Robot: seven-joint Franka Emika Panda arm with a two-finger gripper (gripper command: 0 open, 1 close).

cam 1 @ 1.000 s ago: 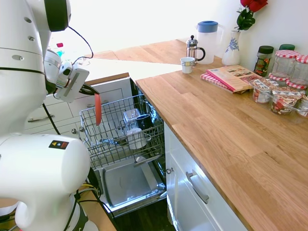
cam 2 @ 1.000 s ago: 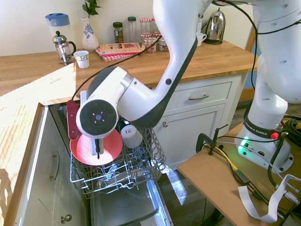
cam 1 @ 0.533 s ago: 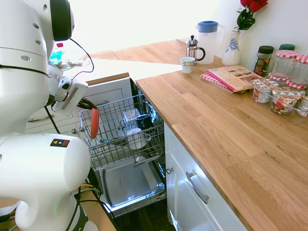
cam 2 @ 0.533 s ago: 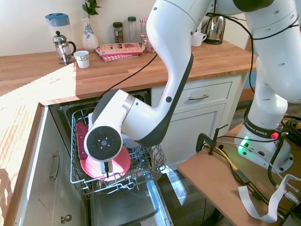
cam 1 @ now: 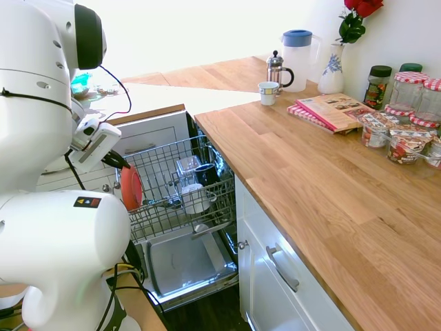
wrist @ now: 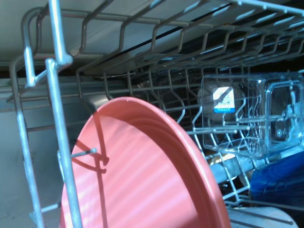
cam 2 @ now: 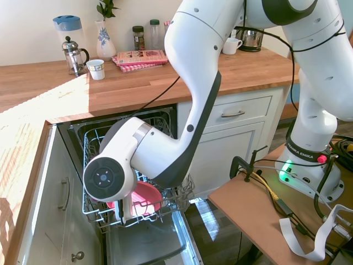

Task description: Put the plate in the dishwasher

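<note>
The coral-red plate (cam 1: 131, 187) stands on edge, tilted, inside the left end of the dishwasher's pulled-out grey wire rack (cam 1: 165, 155). My gripper (cam 1: 124, 167) comes down from the upper left and is shut on the plate's top rim. In the second exterior view the plate (cam 2: 144, 197) shows low in the rack (cam 2: 179, 190), half hidden behind the arm's wrist, which also hides the fingers. The wrist view is filled by the plate (wrist: 142, 185) with rack wires (wrist: 57, 109) close around it. The dishwasher's steel inner door (cam 1: 182, 265) lies open below.
In the rack a clear plastic container (cam 1: 187, 165), a dark mug (cam 1: 207, 172) and a white cup (cam 1: 195, 198) sit to the plate's right. White cabinet fronts (cam 1: 275, 276) flank the opening. The wooden counter (cam 1: 324, 179) carries a book, a French press, a cup and jars.
The gripper has come down with the plate, from above the rack's edge to down among its wires. The plate now leans more than before.
</note>
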